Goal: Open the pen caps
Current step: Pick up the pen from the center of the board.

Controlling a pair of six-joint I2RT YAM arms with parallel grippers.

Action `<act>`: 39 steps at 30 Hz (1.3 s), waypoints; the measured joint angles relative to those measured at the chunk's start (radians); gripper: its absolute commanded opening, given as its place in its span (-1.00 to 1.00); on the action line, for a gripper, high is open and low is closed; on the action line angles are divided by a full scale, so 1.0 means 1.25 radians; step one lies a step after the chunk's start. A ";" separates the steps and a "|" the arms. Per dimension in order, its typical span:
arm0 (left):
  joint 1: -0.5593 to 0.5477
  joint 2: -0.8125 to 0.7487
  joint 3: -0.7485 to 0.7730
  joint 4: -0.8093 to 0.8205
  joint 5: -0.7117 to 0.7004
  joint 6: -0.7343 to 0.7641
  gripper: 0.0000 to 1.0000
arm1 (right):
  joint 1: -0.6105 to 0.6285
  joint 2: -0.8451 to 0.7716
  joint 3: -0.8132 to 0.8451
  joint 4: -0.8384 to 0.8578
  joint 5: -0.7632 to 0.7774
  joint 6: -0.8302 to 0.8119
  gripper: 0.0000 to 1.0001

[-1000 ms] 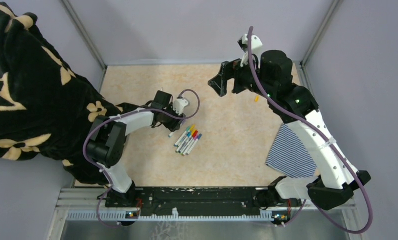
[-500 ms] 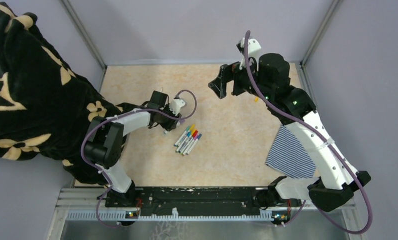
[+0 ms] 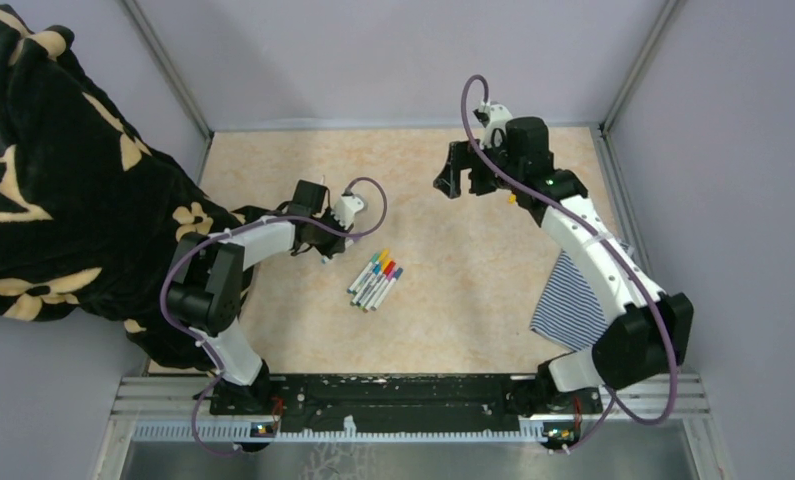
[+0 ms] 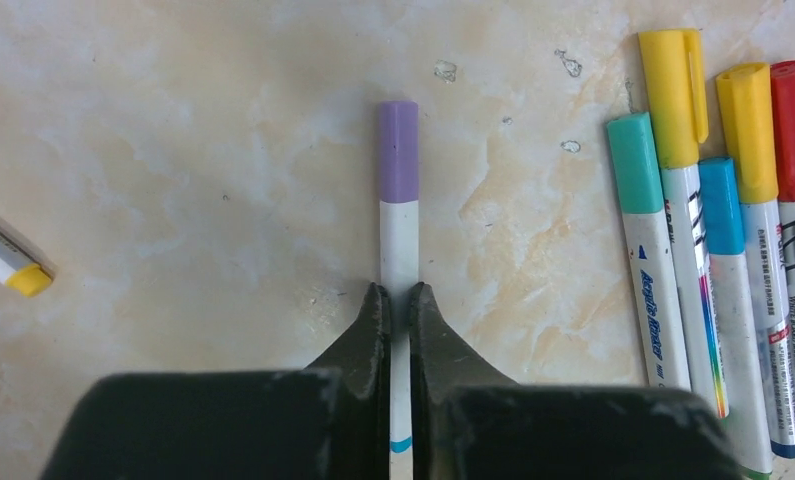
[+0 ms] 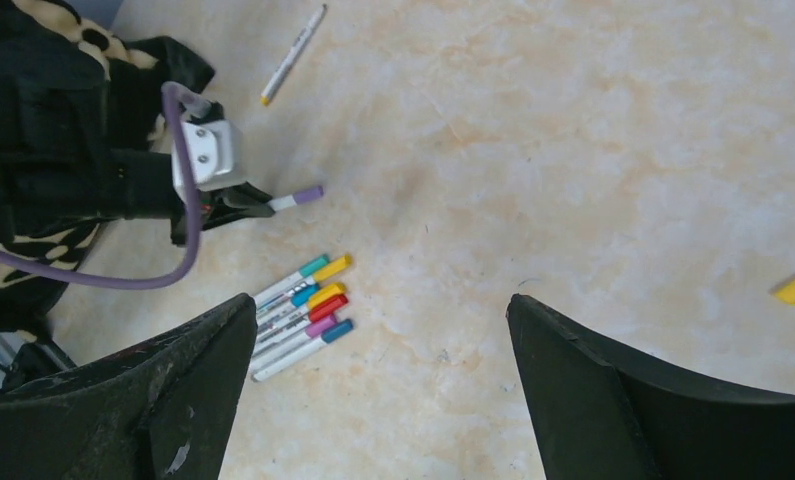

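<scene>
A white pen [image 4: 400, 245] with a purple pen cap [image 4: 398, 150] lies on the table, and my left gripper [image 4: 400, 296] is shut on its barrel, the cap sticking out ahead of the fingertips. The right wrist view shows that same grip [image 5: 263, 203], with the purple cap [image 5: 311, 193] pointing right. Several capped pens [image 3: 375, 280] lie side by side just right of the left gripper [image 3: 324, 250], with teal, yellow, blue, red and purple caps [image 5: 323, 295]. My right gripper [image 3: 456, 178] hangs open and empty above the far middle of the table, its jaws [image 5: 383, 310] wide apart.
A loose yellow cap [image 3: 512, 198] lies near the right arm. Another pen [image 5: 291, 55] with a yellow end lies beyond the left arm. A striped cloth [image 3: 578, 310] lies at the right edge. A black floral blanket [image 3: 63, 180] fills the left side, under the left arm.
My left gripper has closed onto the purple-capped pen and shifted slightly left. The right arm has dropped lower, its jaws still wide.
</scene>
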 measured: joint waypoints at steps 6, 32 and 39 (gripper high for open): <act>0.002 -0.011 -0.009 0.000 0.008 -0.002 -1.00 | -0.049 0.135 -0.031 0.050 -0.123 0.003 0.88; 0.002 -0.108 -0.031 -0.134 0.098 -0.023 -1.00 | -0.049 0.351 -0.020 0.197 -0.370 0.142 0.69; 0.002 -0.122 -0.029 -0.133 0.120 -0.024 -1.00 | -0.045 0.360 -0.035 0.263 -0.417 0.175 0.65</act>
